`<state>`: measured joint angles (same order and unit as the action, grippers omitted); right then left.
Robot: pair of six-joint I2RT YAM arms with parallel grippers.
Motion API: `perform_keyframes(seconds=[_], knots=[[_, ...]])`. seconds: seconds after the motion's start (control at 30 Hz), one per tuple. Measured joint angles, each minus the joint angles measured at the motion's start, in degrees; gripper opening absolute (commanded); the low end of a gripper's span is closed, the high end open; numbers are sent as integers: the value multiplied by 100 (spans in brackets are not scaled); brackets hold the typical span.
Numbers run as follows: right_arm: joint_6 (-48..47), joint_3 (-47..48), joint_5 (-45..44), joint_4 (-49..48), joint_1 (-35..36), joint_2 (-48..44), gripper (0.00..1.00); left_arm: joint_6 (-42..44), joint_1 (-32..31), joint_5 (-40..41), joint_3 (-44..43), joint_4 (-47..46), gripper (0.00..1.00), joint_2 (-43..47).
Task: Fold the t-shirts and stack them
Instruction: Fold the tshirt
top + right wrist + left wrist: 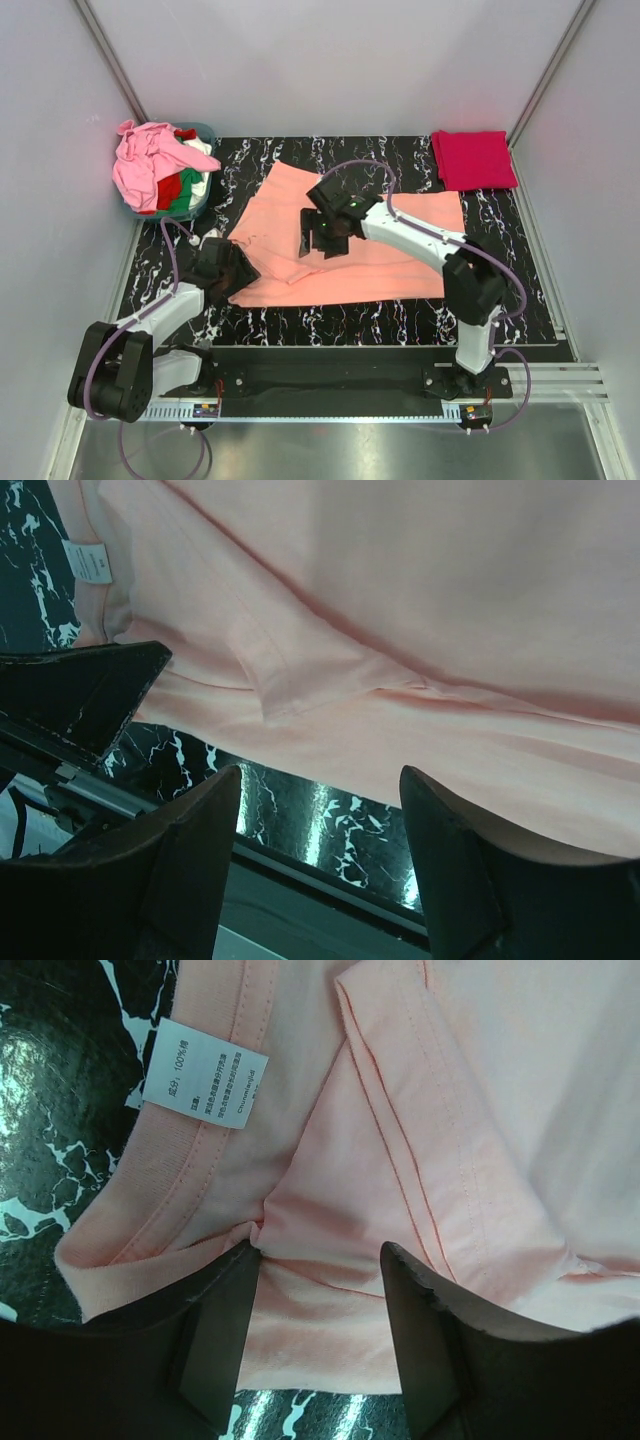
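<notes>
A salmon-orange t-shirt [350,275] is lying spread across the middle of the black marbled worktop [330,320], with its collar end pointing toward the lower left of the top view and part of the cloth folded over near the centre. The left tool [225,270] is resting at that lower left edge of the shirt; in its wrist view the left tool [320,1250] is standing with its jaws partly apart and pressing down beside the collar [200,1160], a pucker of cloth is sitting against one fingertip [240,1270], and a white care label [205,1078] is showing in the upper left. The right tool [325,235] is hanging over the middle of the shirt, its arm stretching across the cloth from the lower right and covering part of it. In its wrist view the right tool [320,780] is holding its jaws wide with nothing between them, just above a folded hem. A folded crimson t-shirt [473,158] is lying in the upper right corner, well apart from both tools. In the upper left a teal tub [204,131] is holding a heap of shirts [145,165], light pink on top with red, green and white beneath.
</notes>
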<state>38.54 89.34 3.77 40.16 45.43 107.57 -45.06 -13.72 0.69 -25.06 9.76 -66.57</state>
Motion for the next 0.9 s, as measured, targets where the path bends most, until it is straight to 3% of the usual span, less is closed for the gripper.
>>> perform_keyframes(seconds=[0.33, 0.9], knots=[[407, 702, 184, 181, 485, 1025, 62, 0, 20, -4, 7, -35, 60, -2], [973, 1425, -15, 890, 800, 1687, 62, 0, 31, -9, 13, -48, 59, -2]])
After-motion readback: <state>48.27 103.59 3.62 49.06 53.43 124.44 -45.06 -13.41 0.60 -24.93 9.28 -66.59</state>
